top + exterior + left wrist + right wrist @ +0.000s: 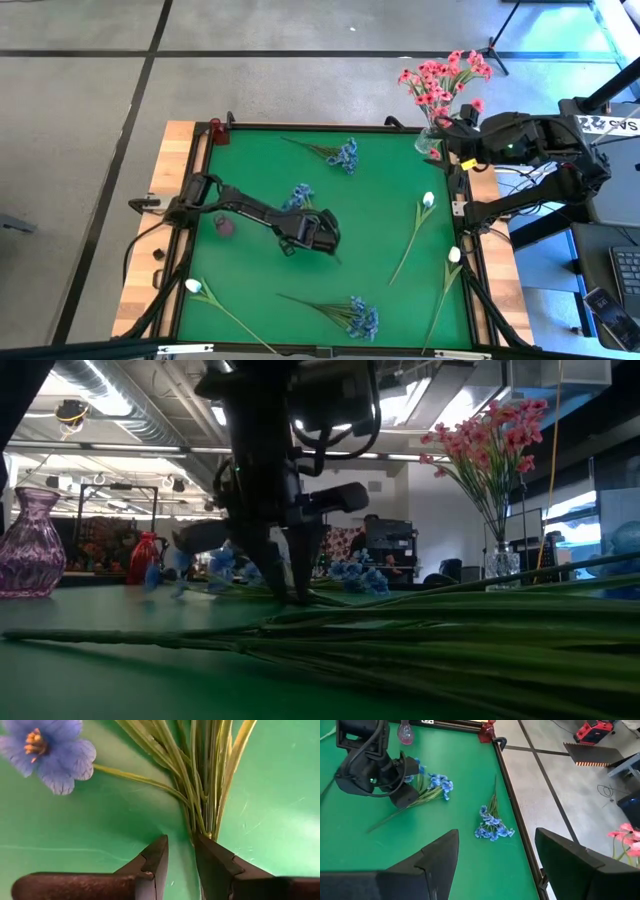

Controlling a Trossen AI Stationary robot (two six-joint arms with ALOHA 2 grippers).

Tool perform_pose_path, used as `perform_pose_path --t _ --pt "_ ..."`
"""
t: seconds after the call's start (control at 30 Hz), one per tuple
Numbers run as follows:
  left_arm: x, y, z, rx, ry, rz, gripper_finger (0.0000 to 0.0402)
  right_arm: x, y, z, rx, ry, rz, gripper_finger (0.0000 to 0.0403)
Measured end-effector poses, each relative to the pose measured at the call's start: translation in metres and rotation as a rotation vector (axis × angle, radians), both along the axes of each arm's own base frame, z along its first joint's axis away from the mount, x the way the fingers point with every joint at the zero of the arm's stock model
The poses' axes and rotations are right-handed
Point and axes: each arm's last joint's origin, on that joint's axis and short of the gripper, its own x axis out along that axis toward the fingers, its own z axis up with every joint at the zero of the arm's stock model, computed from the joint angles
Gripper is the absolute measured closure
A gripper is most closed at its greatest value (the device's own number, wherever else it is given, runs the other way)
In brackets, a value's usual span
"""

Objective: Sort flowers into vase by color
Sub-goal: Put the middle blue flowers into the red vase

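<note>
Stems of the blue sprig (200, 795), lying mid-surface, are under one finger of the left pincer (181, 855), parted and ungripped; light, springy stalks are best pinched together. The right pincer (495, 855) is parked open near the pink flowers (445, 75).

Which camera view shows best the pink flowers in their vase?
The low view: pink flowers stand whole in the clear vase. The high view shows them from above; the right wrist view catches an edge; the left wrist, nothing.

Three blue sprigs (345, 153) (298, 196) (360, 318) and three white buds (428, 199) (454, 254) (193, 286) lying on the green surface (380, 240). One pink bunch (445, 78) standing in a clear vase (430, 142) at that surface's far right corner. Two more vases, one purple (226, 224), one red (217, 130), and two claws (322, 243) (450, 135).
</note>
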Motion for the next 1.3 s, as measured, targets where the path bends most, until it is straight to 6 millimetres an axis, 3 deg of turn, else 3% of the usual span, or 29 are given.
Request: perform_pose_path --t 0.47,0.9,1.13,1.3 --pt "0.018 0.008 0.019 0.009 -0.077 -0.087 0.0304 -0.002 0.000 -0.002 0.030 0.018 -0.001 0.0141" --pt "0.017 0.036 0.004 -0.053 -0.062 -0.033 0.0226 0.003 0.002 -0.004 0.042 0.036 0.046 0.0141" --pt "0.013 0.037 -0.005 -0.072 -0.051 -0.033 0.0241 0.002 0.002 -0.004 0.043 0.043 0.047 0.0141" --pt "0.012 0.045 -0.004 -0.070 -0.037 -0.050 0.0297 0.002 0.002 -0.004 0.043 0.046 0.066 0.0141"
